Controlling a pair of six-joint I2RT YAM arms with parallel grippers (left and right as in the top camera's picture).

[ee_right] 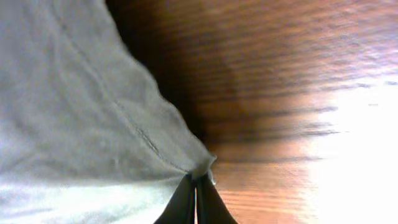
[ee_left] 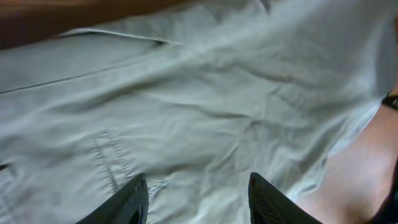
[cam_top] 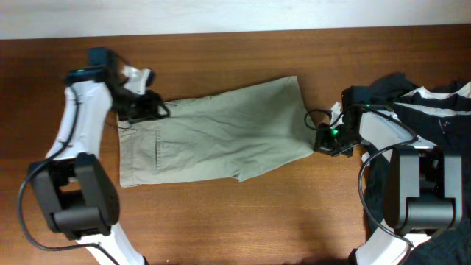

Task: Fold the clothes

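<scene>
On the far left of the brown, wood-grained table [cam_top: 221, 221], the left gripper [cam_top: 147, 107] sits at the upper corner of the waistband end of the shorts [cam_top: 213, 132]. In the left wrist view its two dark fingers [ee_left: 130, 202] stand well apart, with pale, softly creased cloth showing in the gap between them. Nothing is pinched there, and whether the tips press on the fabric cannot be told.

The shorts lie flat across the middle of the table, waistband to the left and leg hems to the right. They are a light khaki cotton, matte and lightly wrinkled. The outline is a long, tapering slab whose upper right corner tilts away toward the far edge. Stitched seams and a pocket line run across the left part.

At the lower right hem corner the right gripper [cam_top: 322, 141] meets the cloth. In the right wrist view its fingers [ee_right: 186, 202] are pressed together on a small peak of fabric, drawing the hem into a point above the glossy wood.

Farther right, a crumpled black garment [cam_top: 441, 110] with white trim lies under the right arm, apart from the shorts.
</scene>
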